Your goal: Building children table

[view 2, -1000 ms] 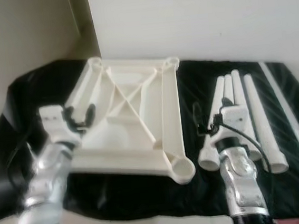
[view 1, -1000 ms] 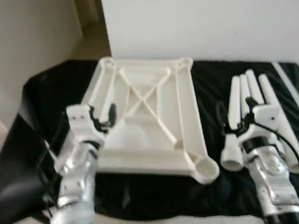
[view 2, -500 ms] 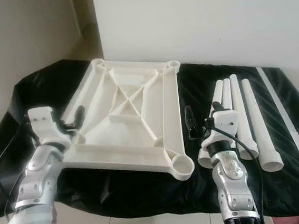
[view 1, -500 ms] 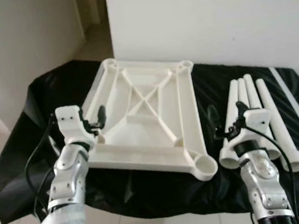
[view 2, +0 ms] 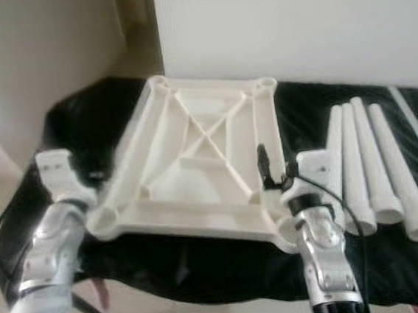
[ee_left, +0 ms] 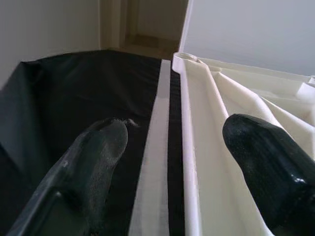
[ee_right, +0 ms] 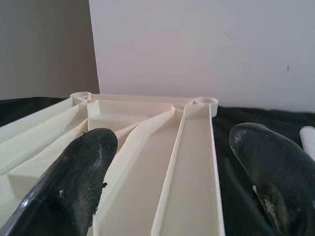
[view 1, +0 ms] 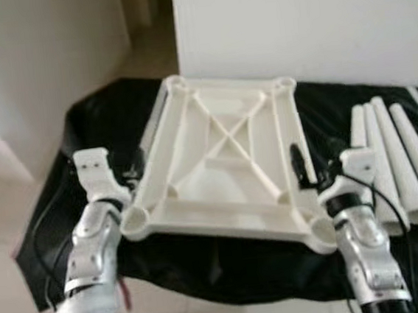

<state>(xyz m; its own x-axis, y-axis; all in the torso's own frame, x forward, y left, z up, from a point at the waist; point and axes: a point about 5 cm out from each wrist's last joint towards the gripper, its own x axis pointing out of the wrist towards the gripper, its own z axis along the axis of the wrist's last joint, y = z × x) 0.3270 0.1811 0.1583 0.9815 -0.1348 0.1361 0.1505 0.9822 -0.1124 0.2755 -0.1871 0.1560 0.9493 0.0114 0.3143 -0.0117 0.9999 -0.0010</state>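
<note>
Tabletop [view 1: 228, 162], a cream plastic panel turned underside up with ribs crossing in an X and a round leg socket at each corner, lies on a black cloth [view 1: 90, 116] between the two arms. Four white legs [view 1: 391, 165], tapered tubes lying side by side on the cloth, sit just beyond the right arm's outer side, near but apart from the panel. From the head views the left gripper [view 1: 125, 172] hovers at the panel's left edge near the front left socket, and the right gripper [view 1: 315, 167] is at the panel's right rail near the front right socket, though in these soft pictures the fingertips are hard to separate from the cloth. The wrist views settle the jaws. In the left wrist view the left gripper's two black fingers [ee_left: 93, 162] stand spread wide; the panel's raised left rim and a pale strip [ee_left: 155, 162] lying on the cloth beside it run straight down the gap between them, one finger over the cloth and the other over the panel's inside, and whether either touches cannot be told. In the right wrist view the right gripper's fingers [ee_right: 81, 187] are likewise spread, with the right rail and its far corner socket lined up between them, one fingertip over the panel's ribs, the other over the cloth, where the rounded end of a leg peeks in past it.
</note>
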